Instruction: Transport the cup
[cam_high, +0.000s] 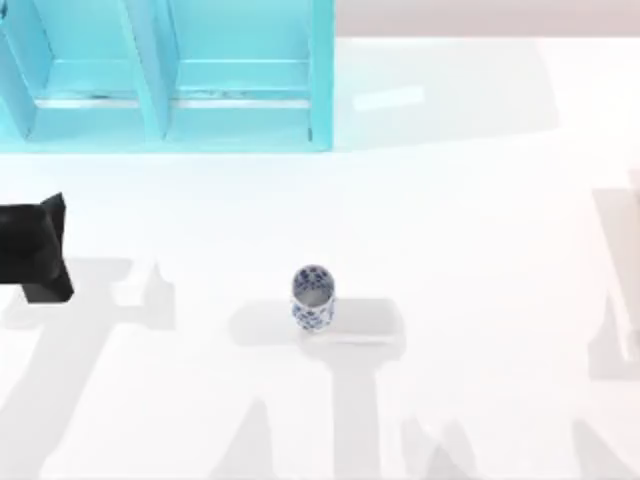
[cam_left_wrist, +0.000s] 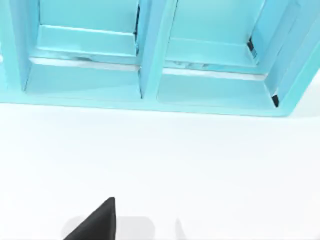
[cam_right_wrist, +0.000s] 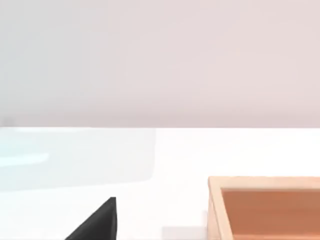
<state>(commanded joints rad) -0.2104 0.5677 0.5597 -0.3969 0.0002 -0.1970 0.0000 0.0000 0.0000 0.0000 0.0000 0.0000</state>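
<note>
Near table centre stands the cup (cam_high: 313, 297), upright and ungrasped. At nine o'clock the left gripper (cam_high: 35, 250) waits well apart, its jaw state indeterminable. Approach pending; next move: reach and straddle the cup.

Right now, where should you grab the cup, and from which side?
Grip the cup across its round wall, below the rim, probably coming from the table's left where the left gripper sits. It stands upright, alone on the white table, without a handle.
</note>
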